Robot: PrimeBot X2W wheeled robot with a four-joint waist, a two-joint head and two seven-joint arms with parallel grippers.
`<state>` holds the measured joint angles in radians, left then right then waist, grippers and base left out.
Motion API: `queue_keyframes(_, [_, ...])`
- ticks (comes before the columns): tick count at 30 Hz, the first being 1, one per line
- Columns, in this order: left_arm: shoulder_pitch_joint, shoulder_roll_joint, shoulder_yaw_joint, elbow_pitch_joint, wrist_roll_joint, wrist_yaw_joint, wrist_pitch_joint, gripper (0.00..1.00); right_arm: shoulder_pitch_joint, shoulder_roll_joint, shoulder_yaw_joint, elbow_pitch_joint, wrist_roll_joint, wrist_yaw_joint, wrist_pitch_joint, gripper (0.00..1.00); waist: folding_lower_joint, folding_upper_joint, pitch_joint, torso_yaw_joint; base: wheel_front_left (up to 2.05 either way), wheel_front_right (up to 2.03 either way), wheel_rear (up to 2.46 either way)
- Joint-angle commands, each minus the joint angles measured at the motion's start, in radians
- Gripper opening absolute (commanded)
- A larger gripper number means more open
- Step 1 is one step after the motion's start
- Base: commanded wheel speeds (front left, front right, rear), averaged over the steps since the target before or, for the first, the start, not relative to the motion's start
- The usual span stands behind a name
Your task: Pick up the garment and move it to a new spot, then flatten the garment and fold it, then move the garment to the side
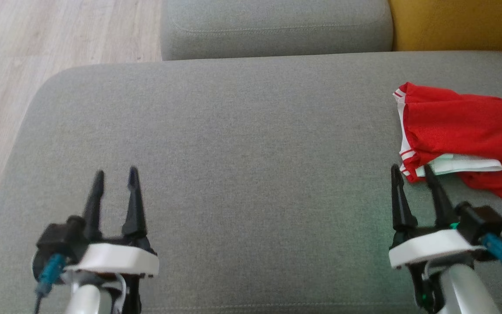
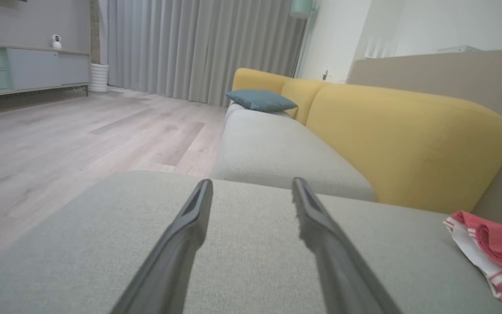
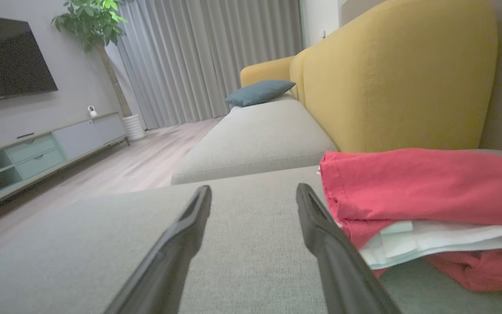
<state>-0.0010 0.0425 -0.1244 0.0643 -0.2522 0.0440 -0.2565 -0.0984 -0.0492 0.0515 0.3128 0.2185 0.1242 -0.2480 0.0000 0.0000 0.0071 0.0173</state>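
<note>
With both the left gripper and right gripper empty, fingers spread, the red garment lies bunched at the cushion's far right (layers overlapping), so a shallow pinch could lift only one layer.

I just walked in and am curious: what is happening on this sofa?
A two-armed robot faces a grey sofa cushion. Its left gripper and right gripper are open, holding nothing. A red garment with white trim lies loosely folded at the cushion's right side, close by the right gripper's fingertips.
</note>
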Motion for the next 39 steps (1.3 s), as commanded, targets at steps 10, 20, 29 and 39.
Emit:
queue_keyframes(10, [0.008, 0.002, 0.007, 0.047, -0.084, -0.009, 0.018, 0.00, 0.014, 0.001, -0.007, 0.033, 0.083, 0.000, 0.022, 0.00, 0.0000, 0.0000, 0.000, -0.001, 0.00, 0.00, 0.00])
queue_keyframes(20, [-0.002, 0.007, 0.018, 0.060, -0.187, -0.022, 0.040, 0.00, 0.013, 0.001, -0.018, 0.025, 0.183, 0.001, 0.048, 0.00, 0.0000, 0.0000, 0.000, -0.002, 0.00, 0.00, 0.00])
queue_keyframes(29, [-0.011, 0.011, 0.031, 0.073, -0.288, -0.035, 0.063, 0.00, 0.011, 0.000, -0.030, 0.017, 0.283, 0.001, 0.074, 0.00, 0.0000, 0.0000, -0.001, -0.003, 0.00, 0.00, 0.00])
queue_keyframes(39, [-0.020, 0.015, 0.046, 0.083, -0.400, -0.049, 0.089, 0.00, 0.009, 0.000, -0.043, 0.009, 0.394, 0.002, 0.102, 0.00, 0.0000, 0.0000, -0.001, -0.005, 0.00, 0.00, 0.00])
